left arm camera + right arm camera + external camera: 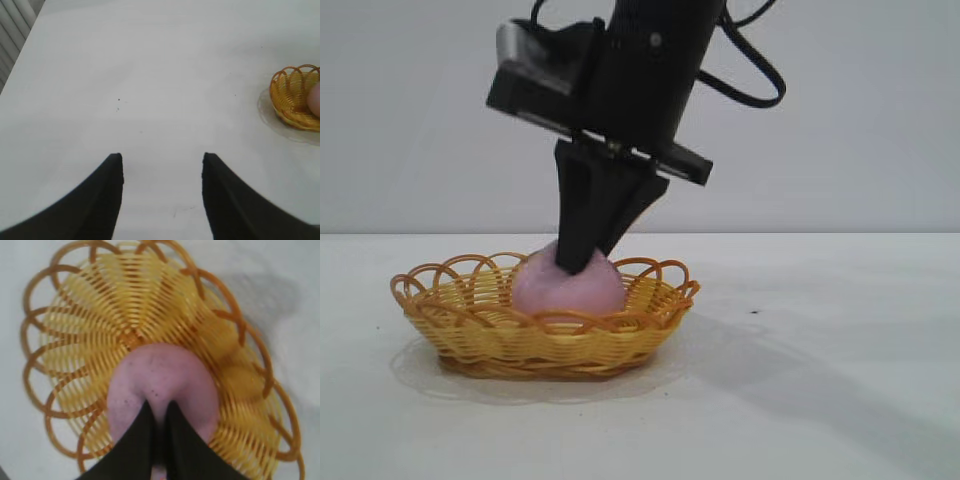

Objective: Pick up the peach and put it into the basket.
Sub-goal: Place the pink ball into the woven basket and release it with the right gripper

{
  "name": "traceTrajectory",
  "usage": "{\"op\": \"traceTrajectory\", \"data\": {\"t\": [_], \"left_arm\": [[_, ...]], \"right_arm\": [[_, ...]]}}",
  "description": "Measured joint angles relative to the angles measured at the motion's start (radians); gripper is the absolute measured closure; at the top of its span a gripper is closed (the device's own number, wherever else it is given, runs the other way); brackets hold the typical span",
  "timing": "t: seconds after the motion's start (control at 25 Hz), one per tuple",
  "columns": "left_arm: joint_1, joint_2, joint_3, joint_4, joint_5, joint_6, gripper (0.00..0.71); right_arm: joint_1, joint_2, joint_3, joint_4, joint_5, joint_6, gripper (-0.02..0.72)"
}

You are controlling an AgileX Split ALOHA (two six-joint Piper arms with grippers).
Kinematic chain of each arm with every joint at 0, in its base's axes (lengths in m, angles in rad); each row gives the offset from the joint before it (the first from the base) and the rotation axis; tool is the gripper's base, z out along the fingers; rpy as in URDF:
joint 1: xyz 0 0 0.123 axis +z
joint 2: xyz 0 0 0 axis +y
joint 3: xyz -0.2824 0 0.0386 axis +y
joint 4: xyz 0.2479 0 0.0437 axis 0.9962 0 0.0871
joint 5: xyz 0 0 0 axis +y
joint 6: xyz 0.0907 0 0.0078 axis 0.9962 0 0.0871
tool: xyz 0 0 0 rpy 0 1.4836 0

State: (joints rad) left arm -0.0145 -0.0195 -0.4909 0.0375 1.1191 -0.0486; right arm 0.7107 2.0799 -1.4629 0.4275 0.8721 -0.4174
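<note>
Ext. view is set level and near the basket (545, 325). Right wrist cam is aimed down into it, v. close; left wrist cam is held well apart over the surface (150, 75), basket shared.

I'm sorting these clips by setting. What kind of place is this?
Probably a lab test bench, not a home: a bare white table, a plain blank wall behind, and only a basket holding a peach under the right gripper.

- Right gripper (582, 258) blocks the way down to the peach (567, 286), fingers nearly together.
- Basket (480, 330) rim rings it.
- Table (820, 380) at right lies open.
</note>
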Motion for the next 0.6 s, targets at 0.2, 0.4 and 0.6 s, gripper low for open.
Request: {"op": "traceTrajectory", "data": {"t": [0.2, 0.4, 0.6], "left_arm": [[0.0, 0.0, 0.0, 0.0, 0.0, 0.0, 0.399], [0.0, 0.0, 0.0, 0.0, 0.0, 0.0, 0.399], [0.0, 0.0, 0.0, 0.0, 0.001, 0.0, 0.399]], "right_arm": [[0.002, 0.0, 0.0, 0.0, -0.003, 0.012, 0.383], [-0.006, -0.085, -0.002, -0.03, 0.005, 0.084, 0.273], [-0.158, -0.201, -0.004, -0.242, 0.003, 0.302, 0.247]]}}
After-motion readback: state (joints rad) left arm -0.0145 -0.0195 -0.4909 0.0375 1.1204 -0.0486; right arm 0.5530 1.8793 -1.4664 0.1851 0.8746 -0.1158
